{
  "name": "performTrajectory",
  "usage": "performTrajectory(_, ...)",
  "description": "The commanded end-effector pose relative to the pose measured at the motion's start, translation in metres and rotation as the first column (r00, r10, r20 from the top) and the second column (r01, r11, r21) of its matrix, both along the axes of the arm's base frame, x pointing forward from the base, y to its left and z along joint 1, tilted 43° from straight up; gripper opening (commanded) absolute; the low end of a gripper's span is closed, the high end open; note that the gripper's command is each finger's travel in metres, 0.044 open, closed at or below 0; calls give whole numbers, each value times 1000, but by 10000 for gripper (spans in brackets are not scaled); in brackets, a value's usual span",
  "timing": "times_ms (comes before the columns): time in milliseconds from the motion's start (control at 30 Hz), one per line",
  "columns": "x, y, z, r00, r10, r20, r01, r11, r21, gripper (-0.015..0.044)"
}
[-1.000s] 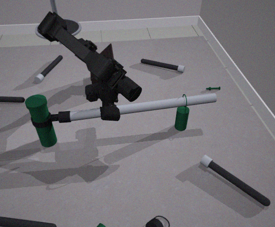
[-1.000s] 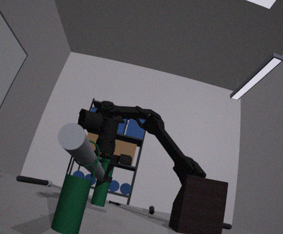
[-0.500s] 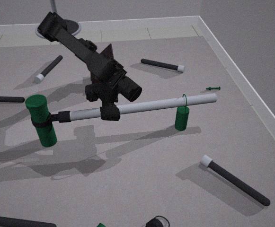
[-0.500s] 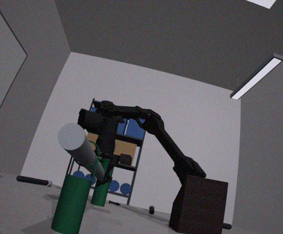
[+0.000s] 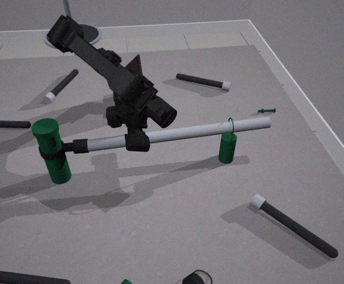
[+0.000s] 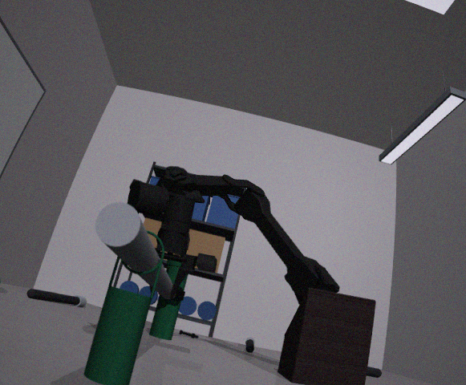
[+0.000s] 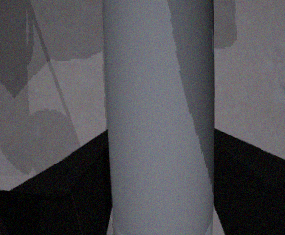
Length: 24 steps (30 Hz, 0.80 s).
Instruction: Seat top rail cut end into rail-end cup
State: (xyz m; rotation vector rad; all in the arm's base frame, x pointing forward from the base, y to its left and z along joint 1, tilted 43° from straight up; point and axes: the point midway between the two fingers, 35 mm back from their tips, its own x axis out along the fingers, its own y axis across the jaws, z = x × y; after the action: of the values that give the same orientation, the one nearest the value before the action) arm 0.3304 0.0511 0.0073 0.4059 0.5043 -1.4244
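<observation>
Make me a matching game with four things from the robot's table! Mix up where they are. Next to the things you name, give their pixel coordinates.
Things:
1. grey rail (image 5: pixel 177 134) (image 6: pixel 131 253) (image 7: pixel 152 98)
2. brace band (image 5: pixel 51 155)
3. rail-end cup (image 5: pixel 80 145)
4. green wire loop (image 5: pixel 232 125) (image 6: pixel 163 253)

Places:
A. wrapped around the big green post (image 5: pixel 58 168) (image 6: pixel 164 318)
B. on top of the short green post (image 5: pixel 227 149) (image 6: pixel 116 335)
C. between the gripper's (image 5: pixel 137 142) (image 6: pixel 179 275) (image 7: pixel 162 186) fingers
D. at the rail's end nearer the big green post

Right pairs: 1-C, 2-A, 3-D, 4-B
</observation>
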Motion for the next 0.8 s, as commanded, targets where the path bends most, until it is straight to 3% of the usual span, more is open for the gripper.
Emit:
performTrajectory(0, 1, -2, 4, 1000, 4, 7, -4, 1000, -4, 0)
performTrajectory(767, 4, -8, 14, 1000, 4, 7, -4, 1000, -4, 0)
